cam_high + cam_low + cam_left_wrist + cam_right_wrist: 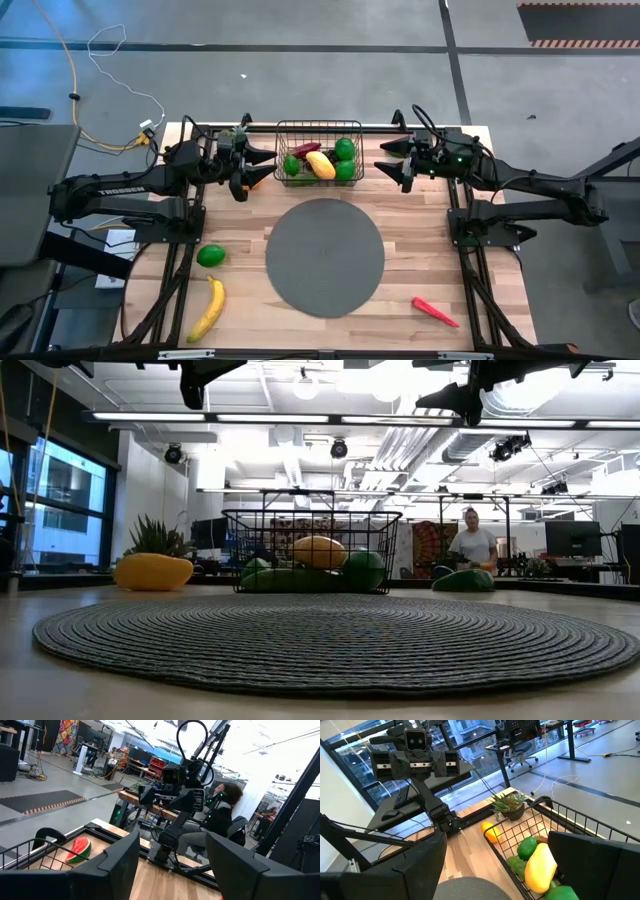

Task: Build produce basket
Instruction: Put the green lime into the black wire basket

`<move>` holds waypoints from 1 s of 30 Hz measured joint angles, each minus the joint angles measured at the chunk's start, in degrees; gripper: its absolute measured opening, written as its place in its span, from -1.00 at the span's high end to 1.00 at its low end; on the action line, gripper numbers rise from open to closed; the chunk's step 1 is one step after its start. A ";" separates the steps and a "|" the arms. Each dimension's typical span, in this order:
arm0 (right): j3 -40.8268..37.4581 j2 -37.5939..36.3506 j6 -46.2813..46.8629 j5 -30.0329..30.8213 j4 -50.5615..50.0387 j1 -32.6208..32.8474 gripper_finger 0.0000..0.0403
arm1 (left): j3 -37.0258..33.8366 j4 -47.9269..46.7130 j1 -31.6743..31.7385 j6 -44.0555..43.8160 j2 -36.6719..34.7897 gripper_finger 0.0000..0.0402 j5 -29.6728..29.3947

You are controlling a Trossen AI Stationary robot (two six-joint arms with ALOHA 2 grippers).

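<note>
From above, the black wire basket (318, 152) sits at twelve o'clock of the round grey mat (325, 257), holding a yellow piece (320, 165), green limes (345, 150) and a plump dark-red piece (305, 149). The left gripper (262, 166) hangs just off the basket's nine o'clock side, jaws spread and empty; the right gripper (390, 157) hangs off its three o'clock side, jaws likewise spread and empty. A lime (211, 256) and a banana (208, 308) lie on the table (420, 265) toward the mat's eight o'clock, a chilli (434, 311) toward four o'clock.

The low view shows the basket (310, 550) beyond the mat (330, 635), with a yellow piece (152, 571) at its nine o'clock and a green one (462, 580) at three o'clock, and a person (472, 543) in the room behind.

The left wrist view alone shows a watermelon slice (78, 850) by the basket's rim (30, 851), the right arm (175, 795) facing, and a seated person (220, 815).

The right wrist view shows an orange piece (491, 832) and a small potted plant (509, 806) just outside the basket (555, 820), with the left arm (417, 760) opposite.
</note>
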 joint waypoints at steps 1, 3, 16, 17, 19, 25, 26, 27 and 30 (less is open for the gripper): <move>0.00 0.00 -0.06 0.00 0.00 0.00 -0.64 | 0.00 0.00 0.00 0.00 0.00 -0.07 0.00; 0.01 0.00 -0.15 0.00 0.00 0.00 -0.64 | 0.00 0.00 0.01 0.00 0.00 -0.07 0.00; 0.00 0.00 -15.80 -2.55 -0.88 0.00 -0.64 | 0.00 0.02 0.02 0.02 0.00 -0.07 0.00; 0.00 0.00 -16.66 -2.56 -0.92 0.00 -0.64 | 0.00 0.02 0.00 0.02 0.00 -0.07 0.00; 0.00 0.00 -17.26 -2.58 -0.94 0.00 -0.64 | 0.00 0.02 0.01 0.02 0.02 -0.07 0.00; 0.00 0.00 -17.27 -2.58 -0.94 0.00 -0.64 | 0.00 0.02 0.00 0.02 0.00 -0.07 0.00; 0.00 0.00 -17.27 -2.58 -0.94 0.00 -0.64 | 0.00 0.02 0.00 0.02 0.01 -0.07 0.00; 0.00 0.00 -17.27 -2.58 -0.94 0.00 -0.64 | 0.00 0.02 0.01 0.02 0.01 -0.07 0.00; 0.00 0.00 -17.27 -2.58 -0.94 0.00 -0.64 | 0.00 0.02 0.00 0.02 0.01 -0.07 -0.01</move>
